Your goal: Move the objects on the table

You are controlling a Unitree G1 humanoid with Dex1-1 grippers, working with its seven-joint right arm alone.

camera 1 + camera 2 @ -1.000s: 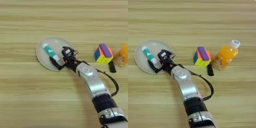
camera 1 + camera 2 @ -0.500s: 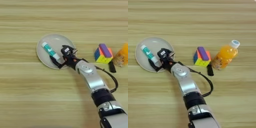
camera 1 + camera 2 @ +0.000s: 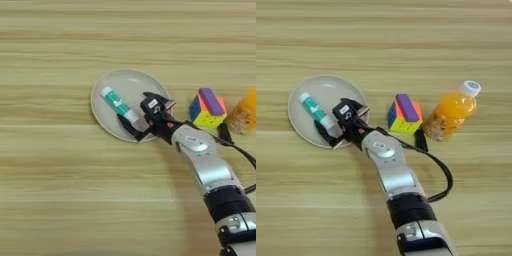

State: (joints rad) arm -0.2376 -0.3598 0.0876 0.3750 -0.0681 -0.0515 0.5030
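The round pale grey plate (image 3: 116, 84) lies on the wooden table (image 3: 60, 190), and the white-and-teal glue stick (image 3: 118, 104) rests slantwise in it. My right gripper (image 3: 142, 115) is over the plate's near right rim, open. One black finger (image 3: 128, 128) is on the near side of the stick's white end. The other finger (image 3: 158, 101) is to the right of the stick. To the right stands the multicoloured puzzle cube (image 3: 401, 119) with the flat purple block (image 3: 407, 107) lying on top.
An orange juice bottle (image 3: 452, 111) with a white cap lies right of the cube. A small black thing (image 3: 420, 142) sits on the table between cube and bottle, beside my arm's black cable (image 3: 442, 167). My silver forearm (image 3: 390, 167) runs down to the bottom edge.
The plate with the glue stick has shifted right, and so has my arm. The gripper stays open at the glue stick's near end on the plate.
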